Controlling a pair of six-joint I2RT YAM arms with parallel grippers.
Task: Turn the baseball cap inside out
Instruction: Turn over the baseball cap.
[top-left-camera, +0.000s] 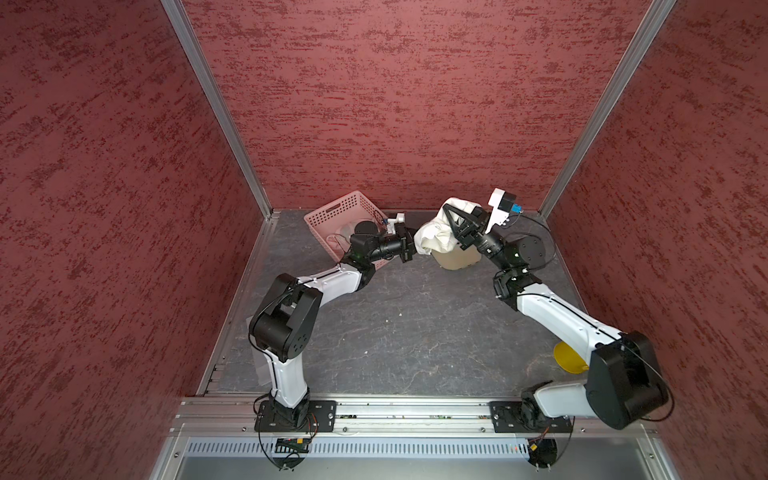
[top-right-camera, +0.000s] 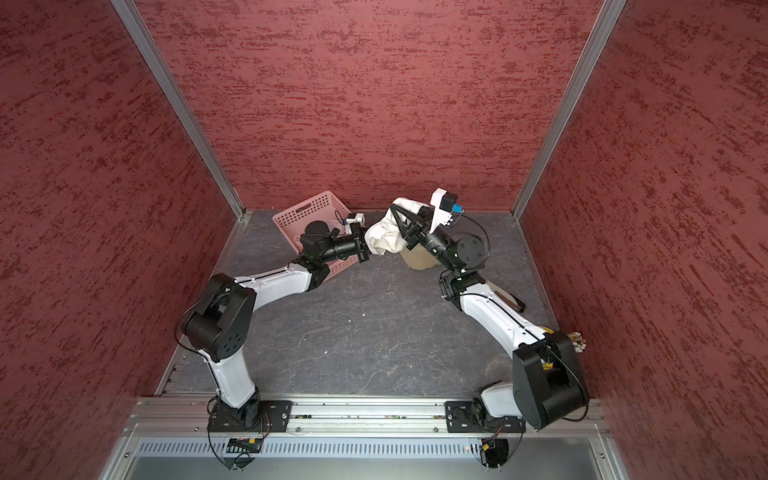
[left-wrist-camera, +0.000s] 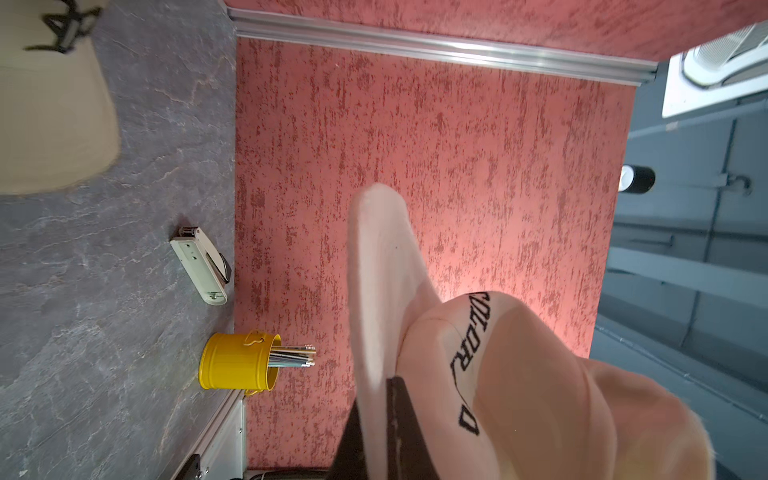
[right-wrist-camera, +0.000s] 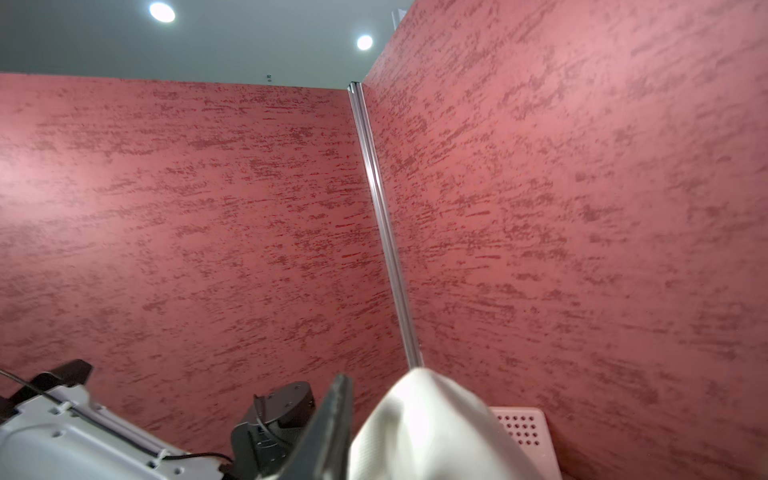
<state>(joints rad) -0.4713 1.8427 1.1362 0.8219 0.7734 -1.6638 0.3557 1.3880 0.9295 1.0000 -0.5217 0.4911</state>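
Evidently light and floppy, the cap (top-left-camera: 434, 237) hangs between both hands above the tabletop (top-left-camera: 415, 324); the left hand (top-left-camera: 411, 249) clenches its stiffer edge, the right hand (top-left-camera: 449, 212) touches the soft crown, grip unclear.

Reaches both arms inward, elbows bent. Pinches left gripper (top-left-camera: 410, 250) closed on the baseball cap (top-left-camera: 432, 237). Tilts right gripper (top-left-camera: 449, 214) upward, one finger (right-wrist-camera: 332, 415) bare, the other hidden.

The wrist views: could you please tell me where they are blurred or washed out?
Left wrist view: the cap near the lens is soft and washed out; right wrist view: two ceiling lamps blow out to white, and the cap fabric is blurred.
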